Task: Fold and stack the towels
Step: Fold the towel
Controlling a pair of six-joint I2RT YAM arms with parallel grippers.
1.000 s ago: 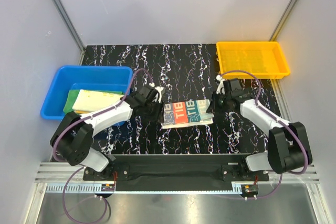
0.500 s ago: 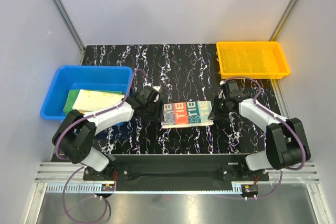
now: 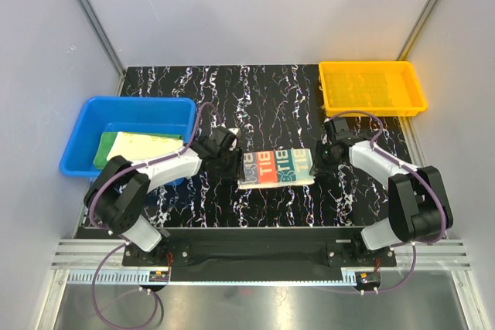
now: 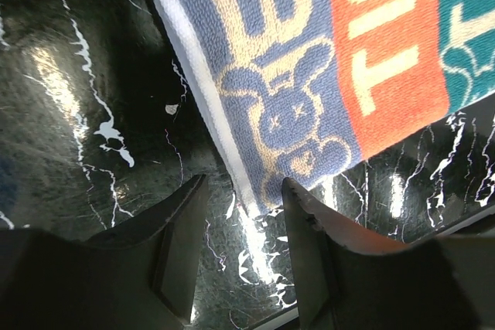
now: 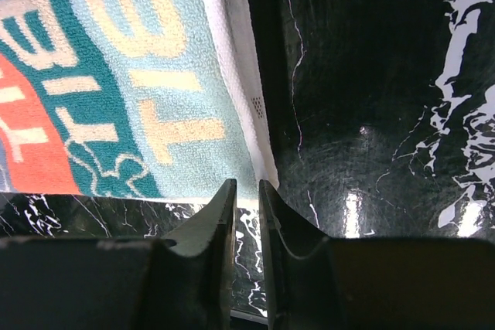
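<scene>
Lying folded at mid-frame in the top view, the RABBIT towel [image 3: 276, 168] is flanked by our left gripper [image 3: 230, 162], fingers spread at its corner, and our right gripper [image 3: 322, 158], fingers nearly pressed together, which we judge readies a lift toward the blue bin [image 3: 83, 134] at left.

Black white-veined marble tabletop [image 3: 263, 90] between plain pale grey walls [image 3: 255, 13].

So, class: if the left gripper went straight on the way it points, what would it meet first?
Probably the RABBIT towel: its corner lies just ahead of the open left gripper.
</scene>
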